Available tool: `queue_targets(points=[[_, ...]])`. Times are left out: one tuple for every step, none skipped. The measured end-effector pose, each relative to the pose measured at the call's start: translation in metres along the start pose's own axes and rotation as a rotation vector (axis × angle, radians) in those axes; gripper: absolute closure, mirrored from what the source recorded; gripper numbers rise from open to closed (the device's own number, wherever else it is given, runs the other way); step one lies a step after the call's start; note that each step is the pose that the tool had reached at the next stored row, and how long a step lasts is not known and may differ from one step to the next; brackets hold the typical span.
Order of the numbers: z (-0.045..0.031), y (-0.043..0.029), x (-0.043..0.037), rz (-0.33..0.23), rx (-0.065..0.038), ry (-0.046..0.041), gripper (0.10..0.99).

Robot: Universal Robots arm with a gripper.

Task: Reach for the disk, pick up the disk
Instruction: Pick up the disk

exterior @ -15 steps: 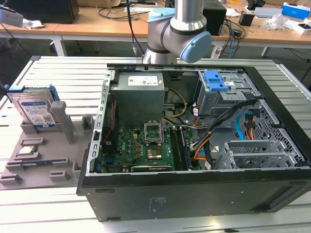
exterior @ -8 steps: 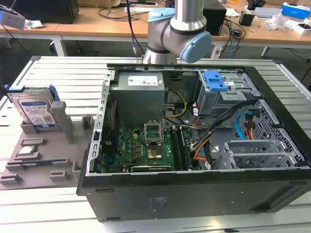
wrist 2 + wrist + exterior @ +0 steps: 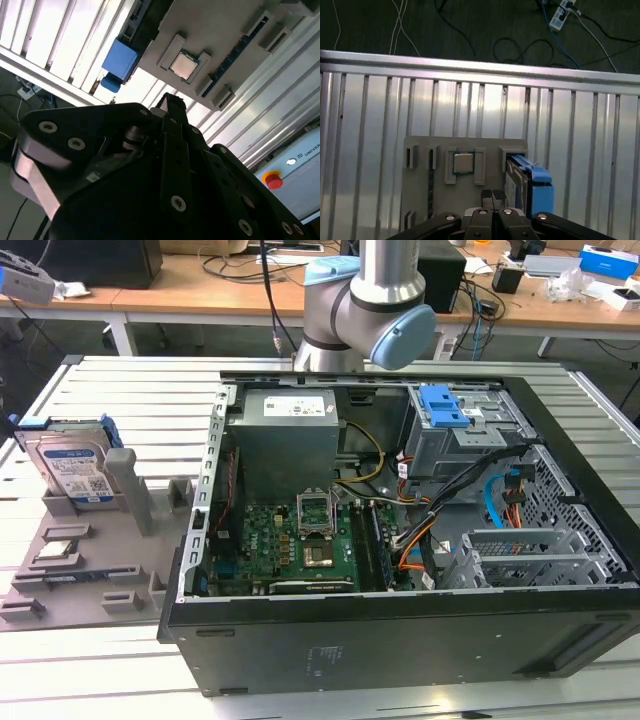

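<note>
Gripper (image 3: 493, 194), jaws together and empty, hovers over the grey fixture (image 3: 420, 187); the disk (image 3: 519, 176) stands on edge just beside it.

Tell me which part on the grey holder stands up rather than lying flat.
The disk, silver with a blue side rail, at the holder's corner: it is propped up on edge, while the square chip lies flat in its recess.

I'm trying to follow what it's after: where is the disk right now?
In the exterior view the disk stands tilted in the grey holder tray on the exterior view's left, beside the open computer case.
</note>
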State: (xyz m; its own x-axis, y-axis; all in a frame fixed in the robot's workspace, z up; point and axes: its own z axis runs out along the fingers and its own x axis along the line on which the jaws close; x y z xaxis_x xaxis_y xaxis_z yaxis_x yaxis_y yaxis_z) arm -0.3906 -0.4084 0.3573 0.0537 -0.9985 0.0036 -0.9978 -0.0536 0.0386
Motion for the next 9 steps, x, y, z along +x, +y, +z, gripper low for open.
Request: queue_targets(points=[[0.0000,0.0000,0.0000,0.019,0.000,-0.0002,0.980],[0.0000,-0.0001,0.0000,0.039,0.000,-0.0004,0.980],[0.0000,-0.0002,0.0000,0.074,0.000,-0.0005,0.980],[-0.0001,-0.0003,0.0000,0.096,-0.001,-0.0005,0.980],[0.0000,-0.0004,0.0000,0.113,-0.001,-0.0005,0.980],[0.0000,-0.0004,0.0000,0.135,-0.001,-0.0005,0.980],[0.0000,-0.0005,0.0001,0.152,-0.001,-0.0005,0.980],[0.0000,-0.0006,0.0000,0.162,-0.001,-0.0005,0.980],[-0.0001,-0.0006,0.0000,0.172,-0.001,-0.0005,0.980]])
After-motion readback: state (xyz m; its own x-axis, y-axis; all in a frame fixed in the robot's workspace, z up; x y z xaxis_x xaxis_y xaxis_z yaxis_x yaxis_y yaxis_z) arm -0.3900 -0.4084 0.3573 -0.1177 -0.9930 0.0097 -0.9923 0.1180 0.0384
